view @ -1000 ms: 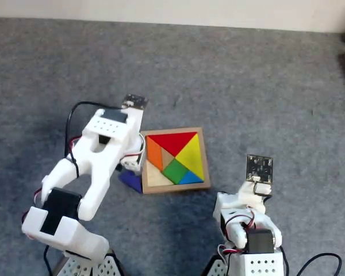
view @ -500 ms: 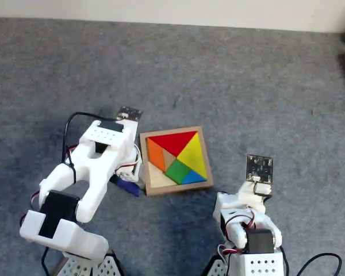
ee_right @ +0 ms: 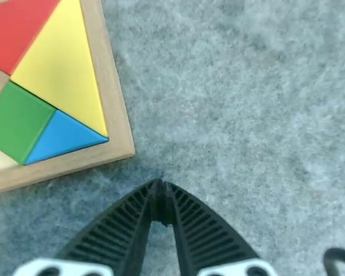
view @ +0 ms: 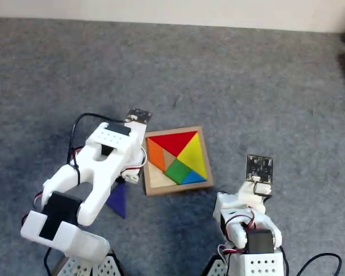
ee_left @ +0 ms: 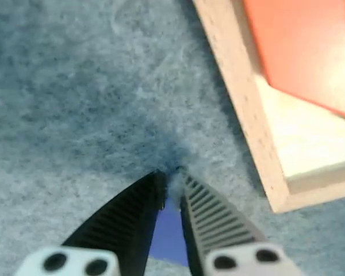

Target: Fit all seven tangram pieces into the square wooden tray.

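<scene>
l pincer (ee_left: 171, 172) pressed together by tray (view: 172, 131), purple piece (view: 118, 201) apart; r pincer (ee_right: 161, 184) pressed together.

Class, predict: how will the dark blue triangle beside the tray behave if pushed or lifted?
The blue triangle looks flat and rigid, so it should stay stiff. Thin and small, it is probably light. On the fuzzy carpet it would likely drag rather than slide, and hardly roll.

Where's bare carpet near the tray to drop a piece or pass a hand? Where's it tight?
Free: the broad carpet beyond the far edge of the wooden tray, and the stretch on its right side, out past the right arm. Crowded: the tray's left side, where the left arm overhangs the purple piece.
</scene>
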